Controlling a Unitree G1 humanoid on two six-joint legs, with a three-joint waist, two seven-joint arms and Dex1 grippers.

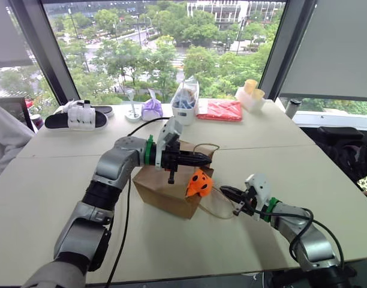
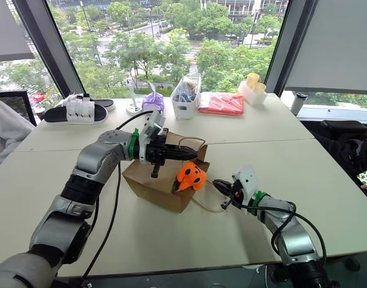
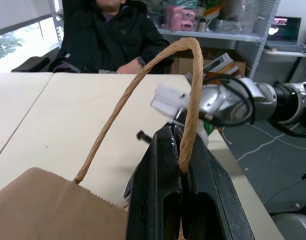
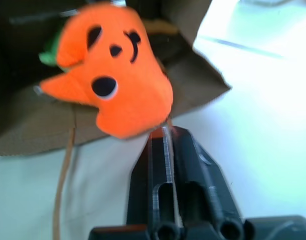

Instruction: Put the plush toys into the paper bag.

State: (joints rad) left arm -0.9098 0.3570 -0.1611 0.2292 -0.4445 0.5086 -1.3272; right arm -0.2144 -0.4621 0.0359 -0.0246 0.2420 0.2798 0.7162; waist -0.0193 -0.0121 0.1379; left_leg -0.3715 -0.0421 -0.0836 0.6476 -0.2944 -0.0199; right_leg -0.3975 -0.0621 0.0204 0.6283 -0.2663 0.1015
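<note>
1. One large pale surface (image 1: pixel 63 180) carries everything; a row of odds and ends lines its far edge, including a red packet (image 1: pixel 219 110) and a purple pouch (image 1: pixel 152 109).
2. Near the middle of the surface lies the brown paper bag (image 1: pixel 165 192), on its side with its mouth toward the right edge. One twisted loop handle is held up; the other trails loose on the surface.
3. Left claw (image 1: pixel 201 159) is clamped shut on the raised handle (image 3: pixel 188 100), holding the mouth open.
4. Right claw (image 1: pixel 229 193) sits just beside the mouth, low over the surface, its fingers closed together with nothing between them.
5. At the bag's mouth hangs the orange toy (image 1: pixel 198 183), half in, half out: soft, with black pumpkin-face marks and a green tuft behind it.
6. My reading: the orange toy is nearly bagged but needs pushing fully inside. I cannot make out the separate green toy, so whether it is bagged is unsettled.
</note>
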